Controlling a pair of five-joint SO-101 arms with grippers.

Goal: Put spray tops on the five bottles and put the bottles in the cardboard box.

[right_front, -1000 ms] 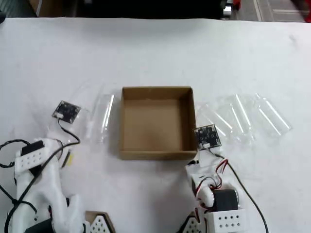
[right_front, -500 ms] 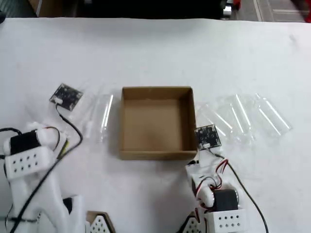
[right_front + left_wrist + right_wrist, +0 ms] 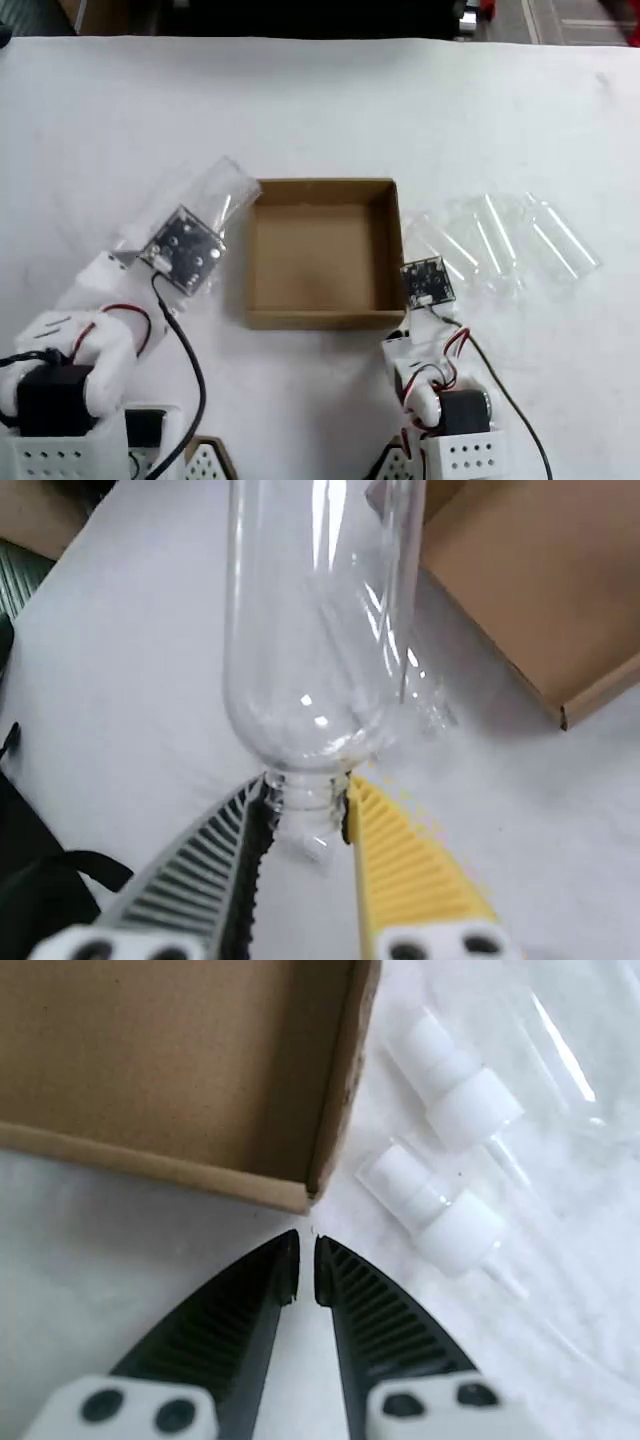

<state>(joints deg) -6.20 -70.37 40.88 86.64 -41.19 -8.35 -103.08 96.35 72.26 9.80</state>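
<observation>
Bottle [image 3: 312, 630], clear plastic | neck pinched by ribbed left hand [image 3: 307, 788]; right hand [image 3: 306, 1250] pressed together

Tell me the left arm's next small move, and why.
Probably swing the bottle toward the right hand: the left hand is shut on its bare neck beside the cardboard box, while the spray tops lie on the box's other side.
</observation>
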